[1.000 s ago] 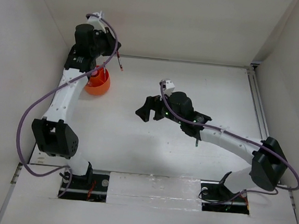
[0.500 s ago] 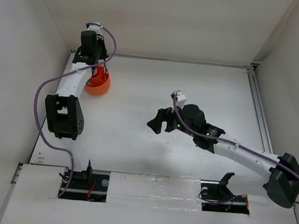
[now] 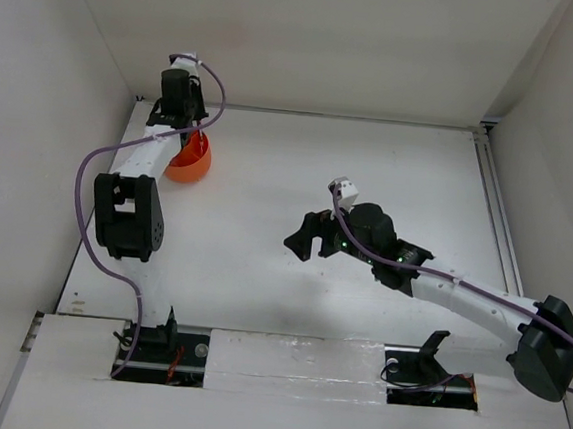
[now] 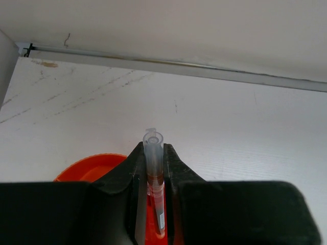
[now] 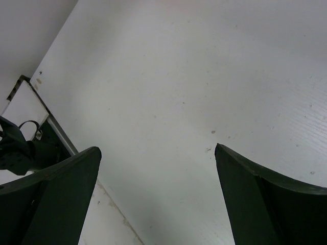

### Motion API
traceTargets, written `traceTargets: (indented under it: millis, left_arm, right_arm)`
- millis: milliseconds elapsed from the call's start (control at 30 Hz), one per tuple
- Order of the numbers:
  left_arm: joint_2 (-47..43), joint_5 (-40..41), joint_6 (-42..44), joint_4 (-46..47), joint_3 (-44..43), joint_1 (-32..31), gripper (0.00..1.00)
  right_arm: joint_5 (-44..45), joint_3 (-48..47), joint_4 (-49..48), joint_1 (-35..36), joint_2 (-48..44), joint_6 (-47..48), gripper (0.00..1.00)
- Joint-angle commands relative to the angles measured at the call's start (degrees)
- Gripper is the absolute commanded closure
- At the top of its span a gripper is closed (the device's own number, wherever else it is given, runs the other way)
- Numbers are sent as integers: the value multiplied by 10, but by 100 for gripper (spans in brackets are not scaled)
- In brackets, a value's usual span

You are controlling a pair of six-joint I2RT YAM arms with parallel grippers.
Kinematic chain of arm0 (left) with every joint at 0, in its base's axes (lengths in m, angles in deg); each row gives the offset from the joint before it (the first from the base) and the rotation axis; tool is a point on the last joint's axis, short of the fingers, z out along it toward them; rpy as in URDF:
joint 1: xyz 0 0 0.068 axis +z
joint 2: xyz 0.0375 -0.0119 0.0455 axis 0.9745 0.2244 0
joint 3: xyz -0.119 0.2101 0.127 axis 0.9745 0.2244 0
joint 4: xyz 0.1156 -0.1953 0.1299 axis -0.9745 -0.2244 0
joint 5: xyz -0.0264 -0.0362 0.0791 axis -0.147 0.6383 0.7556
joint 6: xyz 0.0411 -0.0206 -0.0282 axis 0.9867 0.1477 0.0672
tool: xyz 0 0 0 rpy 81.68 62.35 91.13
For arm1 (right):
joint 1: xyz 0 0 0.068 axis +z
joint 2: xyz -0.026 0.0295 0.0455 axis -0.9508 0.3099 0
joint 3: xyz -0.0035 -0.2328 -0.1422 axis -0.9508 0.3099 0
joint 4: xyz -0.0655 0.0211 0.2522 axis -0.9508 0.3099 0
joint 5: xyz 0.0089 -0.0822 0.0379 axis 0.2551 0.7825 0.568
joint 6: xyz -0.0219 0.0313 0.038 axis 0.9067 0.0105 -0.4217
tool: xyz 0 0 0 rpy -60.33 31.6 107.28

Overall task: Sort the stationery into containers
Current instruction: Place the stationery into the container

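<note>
- The left gripper (image 4: 154, 159) is over the orange cup (image 3: 195, 162), its fingers (image 4: 134, 164) pressed together on one red-white pen (image 4: 153, 142).
- The pen lies along the fingers with its clear end sticking out past the tips. Orange shows behind its lower part, and I cannot tell whether it touches the cup.
- From above, the left wrist covers the cup's left rim. In the wrist view, the gripper body hides the cup's near half.
- The right gripper (image 3: 307, 236) hangs well to the right of the cup and nearer the arm bases, with its fingers (image 5: 245, 184) wide apart over bare table (image 3: 371, 162).
- A purple cable (image 3: 86, 189) loops off the left arm, nearer than the cup.
- In view: one cup, at least two pens, two arms.
</note>
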Motion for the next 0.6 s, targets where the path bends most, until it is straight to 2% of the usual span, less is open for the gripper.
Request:
traceTargets:
  millis: [0, 333, 400, 500, 567]
  left_arm:
    - [-2, 7, 15, 32, 8, 2, 100]
    - [3, 37, 22, 50, 35, 2, 100]
    - [3, 44, 22, 50, 41, 2, 85]
    - [3, 44, 22, 57, 41, 2, 90]
    - [3, 38, 22, 57, 41, 2, 59]
  right_arm:
    - [-5, 5, -9, 2, -9, 9, 1]
    - [-10, 5, -9, 2, -9, 9, 1]
    - [-5, 5, -9, 2, -9, 9, 1]
    - [-5, 5, -9, 2, -14, 9, 1]
    - [-5, 5, -9, 2, -14, 9, 1]
